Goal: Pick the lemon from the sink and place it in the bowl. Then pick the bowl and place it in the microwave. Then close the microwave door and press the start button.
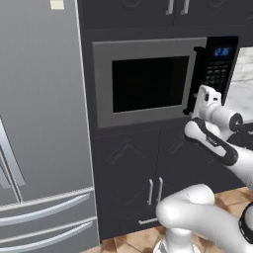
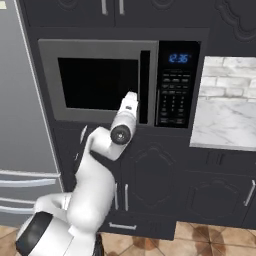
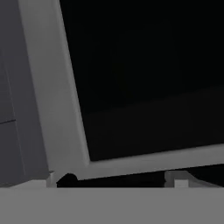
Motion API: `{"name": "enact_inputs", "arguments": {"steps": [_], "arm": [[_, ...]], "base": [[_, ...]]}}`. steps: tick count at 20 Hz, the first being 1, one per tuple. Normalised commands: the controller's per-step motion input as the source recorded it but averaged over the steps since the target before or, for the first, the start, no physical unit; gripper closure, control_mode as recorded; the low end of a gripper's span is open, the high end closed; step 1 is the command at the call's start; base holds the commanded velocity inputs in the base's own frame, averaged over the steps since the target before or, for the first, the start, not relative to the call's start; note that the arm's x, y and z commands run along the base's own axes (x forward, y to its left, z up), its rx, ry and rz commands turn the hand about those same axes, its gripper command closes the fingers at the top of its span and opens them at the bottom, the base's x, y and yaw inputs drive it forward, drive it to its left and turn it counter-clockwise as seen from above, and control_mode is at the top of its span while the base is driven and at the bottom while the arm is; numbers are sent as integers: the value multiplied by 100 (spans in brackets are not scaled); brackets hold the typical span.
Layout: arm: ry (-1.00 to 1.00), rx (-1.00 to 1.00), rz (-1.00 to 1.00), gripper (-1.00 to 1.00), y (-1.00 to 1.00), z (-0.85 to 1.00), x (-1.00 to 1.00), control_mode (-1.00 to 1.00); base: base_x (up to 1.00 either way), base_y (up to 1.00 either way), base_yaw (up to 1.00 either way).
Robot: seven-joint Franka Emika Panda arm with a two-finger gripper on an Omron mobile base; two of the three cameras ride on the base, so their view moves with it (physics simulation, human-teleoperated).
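The microwave door (image 1: 148,81) sits shut, or very nearly so, flush in its grey frame, its dark window hiding whatever is inside; so the lemon and bowl steps look done, though the bowl cannot be seen to confirm it. Its black handle (image 2: 144,86) runs down the side next to the keypad panel (image 2: 175,95), where the blue display (image 2: 178,58) is lit. The gripper (image 3: 116,178) is right up against the lower part of the door, jaws spread wide and holding nothing. What appears left is pressing the start button on the keypad.
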Motion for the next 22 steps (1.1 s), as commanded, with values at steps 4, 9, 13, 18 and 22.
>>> {"name": "enact_inputs", "arguments": {"steps": [4, 9, 13, 18, 22], "arm": [[0, 17, 17, -100, -100, -34, -28, -100], [1, 9, 8, -100, -55, -49, 5, -100], [-8, 1, 0, -100, -29, -36, 14, -100], [-7, 0, -5, 100, -7, -14, 37, -100], [-5, 0, -2, 100, -6, 0, 23, -100]], "base": [[0, 0, 0], [0, 0, 0], [0, 0, 0], [0, 0, 0], [0, 0, 0]]}}
